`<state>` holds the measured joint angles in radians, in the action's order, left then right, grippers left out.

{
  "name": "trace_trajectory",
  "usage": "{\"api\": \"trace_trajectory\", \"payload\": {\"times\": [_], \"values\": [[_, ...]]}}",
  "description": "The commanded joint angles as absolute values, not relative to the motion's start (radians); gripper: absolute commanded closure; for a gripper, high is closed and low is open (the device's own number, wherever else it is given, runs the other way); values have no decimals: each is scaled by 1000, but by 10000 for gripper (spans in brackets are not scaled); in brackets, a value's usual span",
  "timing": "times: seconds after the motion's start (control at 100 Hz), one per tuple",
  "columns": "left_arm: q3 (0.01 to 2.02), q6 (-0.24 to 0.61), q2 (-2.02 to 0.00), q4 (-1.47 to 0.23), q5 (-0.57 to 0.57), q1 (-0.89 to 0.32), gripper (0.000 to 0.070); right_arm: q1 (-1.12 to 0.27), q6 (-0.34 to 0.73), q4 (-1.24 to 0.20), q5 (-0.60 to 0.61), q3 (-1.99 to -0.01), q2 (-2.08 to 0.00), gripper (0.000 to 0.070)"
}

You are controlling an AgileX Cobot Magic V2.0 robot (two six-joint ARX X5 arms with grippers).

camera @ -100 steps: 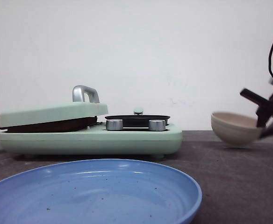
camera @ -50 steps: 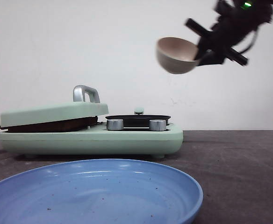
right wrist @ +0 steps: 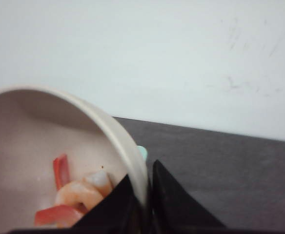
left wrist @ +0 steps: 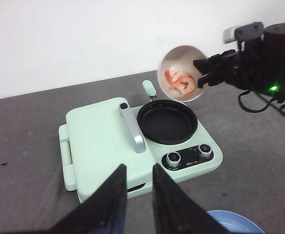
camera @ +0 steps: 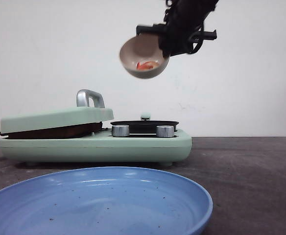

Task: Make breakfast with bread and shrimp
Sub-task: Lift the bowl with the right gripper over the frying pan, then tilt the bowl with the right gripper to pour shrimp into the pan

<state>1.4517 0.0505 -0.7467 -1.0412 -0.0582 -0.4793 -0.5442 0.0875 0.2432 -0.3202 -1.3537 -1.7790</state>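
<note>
Lifted and carried leftward since a moment ago, bowl (camera: 144,56) now tipped above the black pan (left wrist: 167,121), shrimp (left wrist: 180,82) inside, right end effector (camera: 161,35) clamped on its rim, left end effector (left wrist: 138,195) slightly apart, idle.

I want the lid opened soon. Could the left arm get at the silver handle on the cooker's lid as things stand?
Probably yes. The left gripper hangs above the cooker, and nothing lies between it and the handle. The right gripper holds the bowl over the pan side.
</note>
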Motion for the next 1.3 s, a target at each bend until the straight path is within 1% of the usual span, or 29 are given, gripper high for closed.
{"api": "trace_trajectory", "payload": {"times": [0.0, 0.21, 0.32, 0.43, 0.59, 0.71, 0.85, 1.01, 1.29], "values": [[1469, 40, -751, -1033, -64, -485, 690, -561, -22, 290, -358, -1375, -1813, 700], [1469, 40, -751, -1033, -65, -485, 690, -588, -226, 336, -441, -1376, -1872, 700], [1469, 40, -751, -1033, -65, -485, 690, -589, -284, 360, -450, -1377, -1888, 700], [1469, 40, -751, -1033, -65, -485, 690, -589, -369, 398, -473, -1377, -1888, 700], [1469, 40, -751, -1032, -65, -485, 690, -595, -482, 474, -472, -1377, -1888, 700], [1469, 37, -751, -1030, -65, -485, 690, -604, -555, 492, -473, -1377, -1888, 700], [1469, 37, -751, -1025, -65, -485, 690, -614, -617, 494, -473, -1377, -1888, 700], [1469, 37, -751, -1033, -65, -485, 690, -618, -654, 503, -472, -1377, -1888, 700], [1469, 37, -751, -1036, -65, -485, 690, -626, -772, 559, -476, -1377, -1888, 700]]}}
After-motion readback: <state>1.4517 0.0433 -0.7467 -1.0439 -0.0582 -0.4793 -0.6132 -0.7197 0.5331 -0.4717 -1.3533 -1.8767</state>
